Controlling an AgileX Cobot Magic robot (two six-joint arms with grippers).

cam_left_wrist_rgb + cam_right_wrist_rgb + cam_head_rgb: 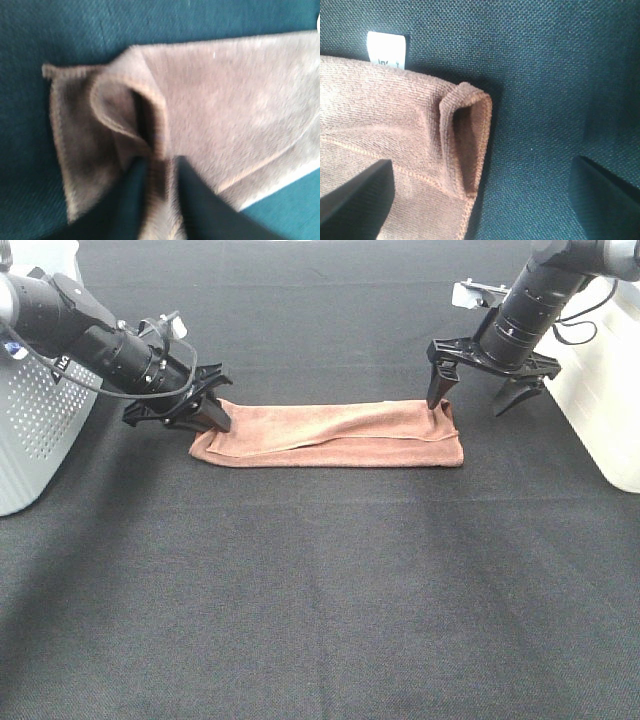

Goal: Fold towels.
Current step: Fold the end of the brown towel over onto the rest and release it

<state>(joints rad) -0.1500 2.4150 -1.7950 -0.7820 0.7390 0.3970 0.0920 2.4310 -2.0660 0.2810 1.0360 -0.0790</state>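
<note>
The reddish-brown towel point(330, 435) lies folded into a long strip across the middle of the black table. My left gripper point(207, 418) is low at the strip's left end. In the left wrist view its fingers point(197, 200) stand close together with a raised fold of towel point(225, 100) pinched between them. My right gripper point(468, 406) is wide open at the strip's right end, one finger point(437, 390) touching the towel and the other off it. In the right wrist view the towel's folded corner point(465, 145) lies between the open fingers point(355, 200) and the white tag beyond the left one.
A grey perforated basket point(30, 420) stands at the left edge behind my left arm. A white container point(605, 390) stands at the right edge beside my right arm. Black cloth point(320, 590) covers the table in front of the towel.
</note>
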